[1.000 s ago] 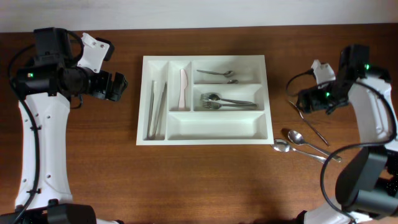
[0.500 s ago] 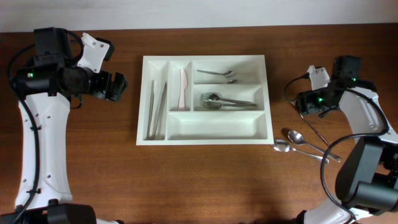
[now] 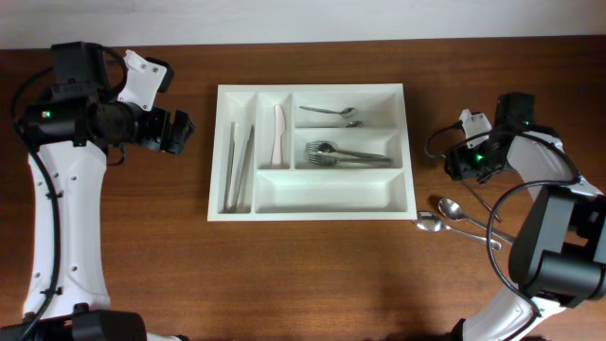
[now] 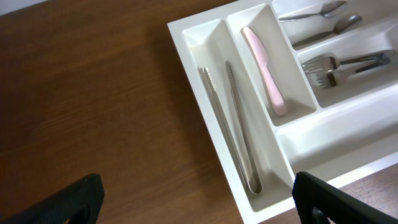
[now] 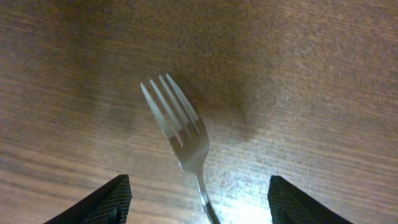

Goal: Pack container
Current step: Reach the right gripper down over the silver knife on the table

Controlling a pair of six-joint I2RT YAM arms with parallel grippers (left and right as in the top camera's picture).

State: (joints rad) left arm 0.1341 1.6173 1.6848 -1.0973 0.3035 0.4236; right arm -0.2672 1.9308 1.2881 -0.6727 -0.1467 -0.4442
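Observation:
The container (image 3: 216, 152) is a white cutlery tray in the middle of the table, also seen in the left wrist view (image 4: 186, 38). It holds metal tongs (image 3: 238, 166), a pink knife (image 3: 278, 135), spoons (image 3: 329, 112) and forks (image 3: 350, 152); its long front compartment is bare. A loose fork (image 5: 180, 134) lies on the wood right of the tray. My right gripper (image 5: 200, 205) hangs open low over it, a finger on either side of the handle, apart from it. My left gripper (image 4: 196, 205) stands open and holds nothing, left of the tray.
Two loose spoons (image 3: 453, 210) lie on the table off the tray's front right corner, close to the right arm. The fork's handle (image 3: 481, 199) runs toward them. The dark wooden table stretches to the front.
The right gripper has shifted a little toward the tray and down over the loose fork, and its jaws have narrowed. The left arm has not moved.

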